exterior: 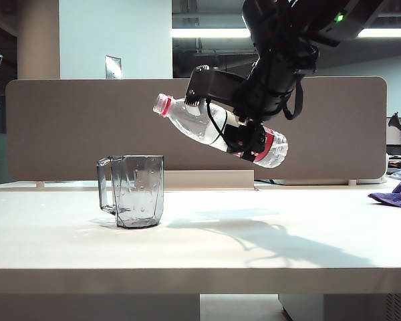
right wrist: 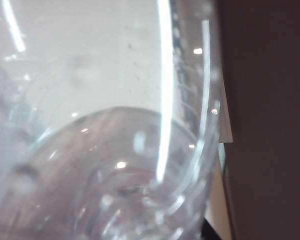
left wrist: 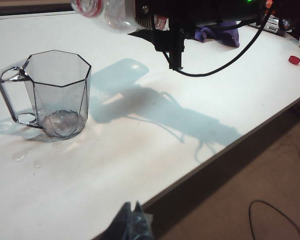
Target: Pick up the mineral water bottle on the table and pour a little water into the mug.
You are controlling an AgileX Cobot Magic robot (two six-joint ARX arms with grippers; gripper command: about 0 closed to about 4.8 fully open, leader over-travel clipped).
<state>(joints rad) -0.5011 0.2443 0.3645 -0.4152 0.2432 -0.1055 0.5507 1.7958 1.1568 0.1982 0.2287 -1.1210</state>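
- My right gripper (exterior: 244,134) grips the clear plastic mineral water bottle (exterior: 214,130) w/ red neck ring mid-body, tilted, open mouth above and right of the smoky grey faceted mug (exterior: 139,190) on the off-white table (exterior: 200,247).
- My left gripper (left wrist: 132,225): only fingertips show at the table's front edge; shut on nothing.
- Left wrist view alone shows a red cap (left wrist: 294,60) on the table; right wrist view shows just the bottle wall (right wrist: 100,150).

Exterior view: low, level with the bench (exterior: 200,247) front edge, facing straight across it, mid-distance. Left wrist view: high, angled down over the bench, catching the mug (left wrist: 55,95) and the bottle (left wrist: 105,10); both also show in the exterior view. Right wrist view: pressed right up against the bottle.
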